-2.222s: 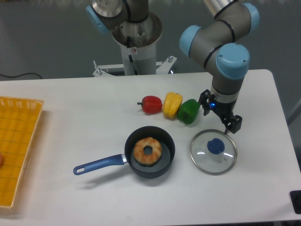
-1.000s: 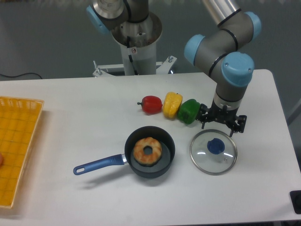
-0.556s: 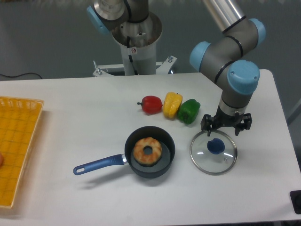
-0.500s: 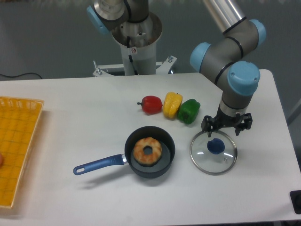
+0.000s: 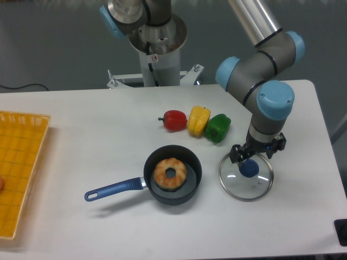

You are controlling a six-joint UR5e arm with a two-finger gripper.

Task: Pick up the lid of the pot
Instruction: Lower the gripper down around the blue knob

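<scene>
The pot lid point(image 5: 237, 184), a clear round disc with a thin rim and a blue knob point(image 5: 249, 169) at its middle, lies on the white table at the right. My gripper point(image 5: 256, 151) is open and points down over the lid's far part. One fingertip is at the upper left of the knob, the other farther off to its upper right. Nothing is held between them. The exact height of the fingertips over the lid cannot be told.
Left of the lid is a black pan point(image 5: 197, 181) with a blue handle point(image 5: 115, 189), holding a brown ring point(image 5: 162, 174). Behind stand red point(image 5: 174, 120), yellow point(image 5: 198, 120) and green point(image 5: 218, 128) peppers. A yellow crate point(image 5: 21, 146) is at the far left.
The gripper has come from behind the lid toward the camera and lower, its fingers turning from a diagonal to a more sideways line and staying open. Lid, pan and peppers have not moved.
</scene>
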